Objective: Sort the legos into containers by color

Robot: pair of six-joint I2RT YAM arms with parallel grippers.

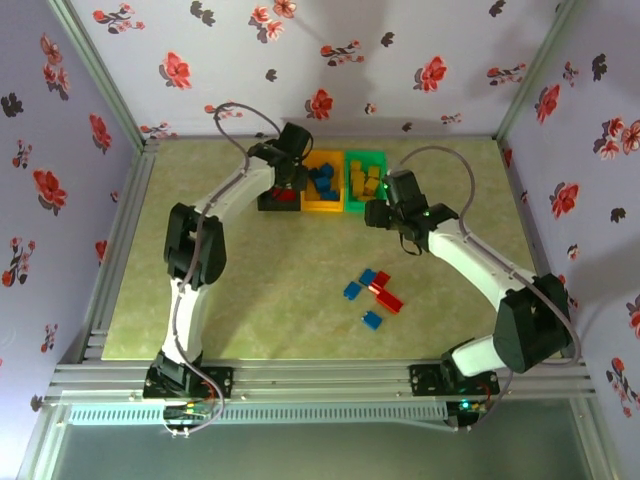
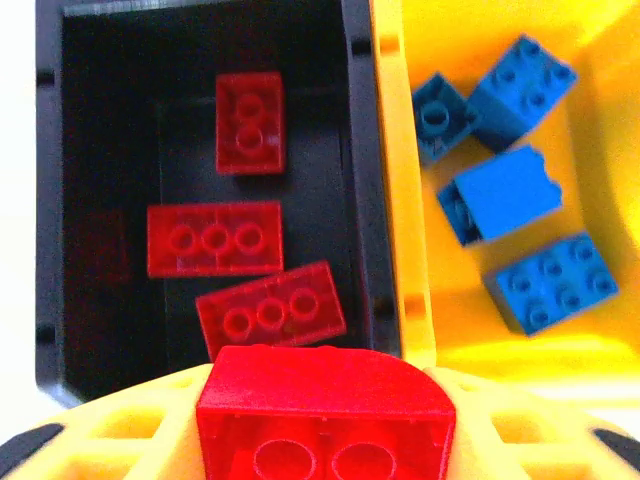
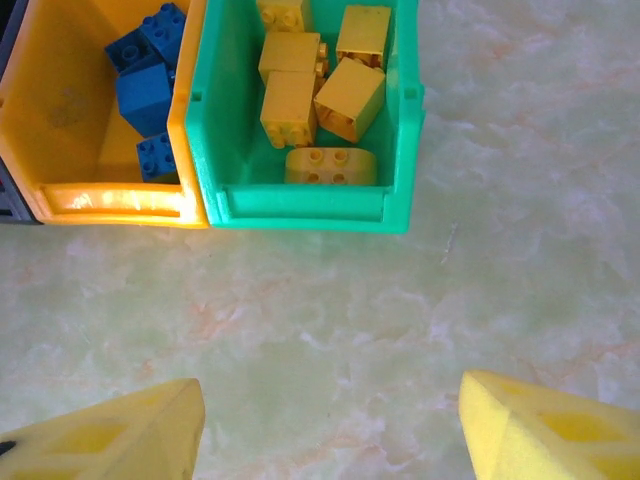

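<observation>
Holding a red brick [image 2: 325,415], your left gripper [image 1: 288,183] is clamped on it just above the black bin [image 2: 355,200], where three red legos [image 2: 215,238] lie. Blue bricks [image 2: 520,190] sit in the orange bin [image 2: 400,230], yellow ones [image 3: 290,100] in the green bin [image 3: 300,210]. Your right gripper [image 3: 330,430] hangs spread wide over the table [image 3: 500,280]. Loose blue and red legos [image 1: 375,290] lie mid-table.

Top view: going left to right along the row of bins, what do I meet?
Black bin holding red bricks → orange bin holding blue bricks → green bin holding yellow bricks.
</observation>
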